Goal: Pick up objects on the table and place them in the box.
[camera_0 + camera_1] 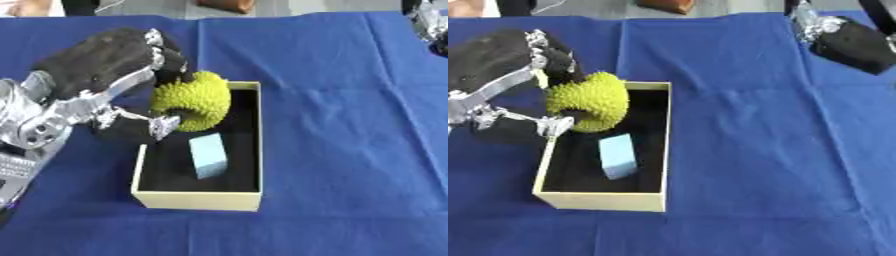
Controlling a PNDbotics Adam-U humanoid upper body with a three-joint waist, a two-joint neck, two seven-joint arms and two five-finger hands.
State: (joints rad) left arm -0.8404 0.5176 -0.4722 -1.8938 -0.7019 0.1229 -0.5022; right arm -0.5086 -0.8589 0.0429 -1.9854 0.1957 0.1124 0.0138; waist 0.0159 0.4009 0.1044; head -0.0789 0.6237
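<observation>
Clearly the left hand (105, 80) holds the spiky yellow ball (194, 100) between curled fingers and thumb over the box's (198, 199) far left corner (it looks light, soft, grippy), with a pale blue block (208, 155) already inside.

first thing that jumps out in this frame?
The spiky yellow-green ball, pinched by the left hand over the far left corner of the cream box. Next, the pale blue block lying inside on the box's black floor. The right hand sits idle at the upper right.
</observation>
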